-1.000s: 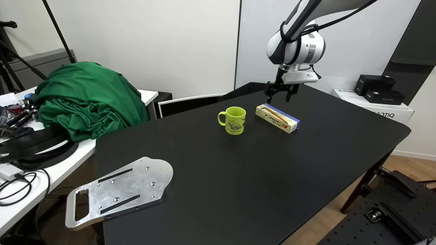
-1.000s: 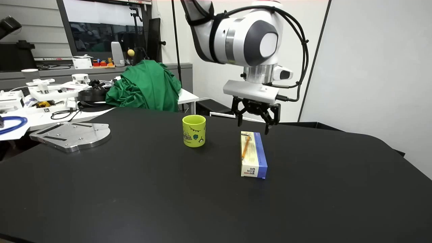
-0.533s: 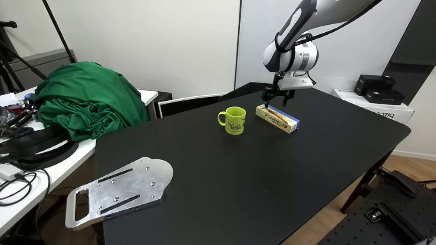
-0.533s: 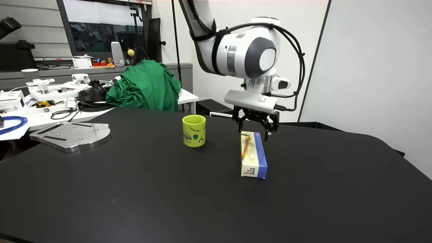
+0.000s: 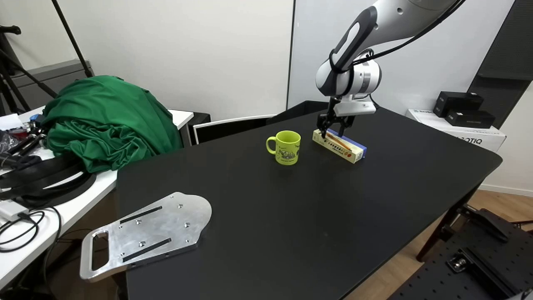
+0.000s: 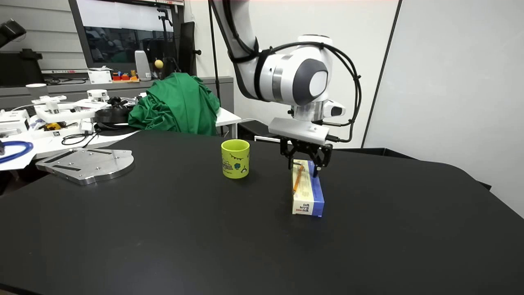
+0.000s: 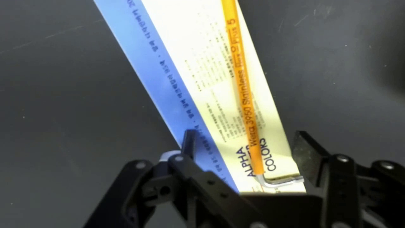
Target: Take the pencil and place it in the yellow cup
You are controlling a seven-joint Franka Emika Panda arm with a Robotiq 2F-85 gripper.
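No plain pencil shows. An orange rod (image 5: 339, 143) lies on a cream and blue box (image 5: 333, 146); it also shows in an exterior view (image 6: 298, 180). In the wrist view the rod (image 7: 245, 95) has a bent silver end (image 7: 281, 181), like a hex key. My gripper (image 7: 245, 133) is open and empty, its fingers apart on either side of the box's end, the rod's bent end between them. The gripper (image 6: 303, 169) hangs low over the box's end. The yellow-green cup (image 5: 287, 148) stands upright beside the box, also in an exterior view (image 6: 235, 160).
The black table (image 5: 266, 233) carries a silver metal plate with a handle hole (image 5: 162, 225), also in an exterior view (image 6: 86, 164). A side table holds a green cloth (image 5: 108, 121). A white wall (image 6: 442, 82) stands behind the table.
My gripper has moved down and slightly toward the cup's side, coming low over the end of the box. Its fingers have come somewhat closer together. Rod, box and cup have not moved.
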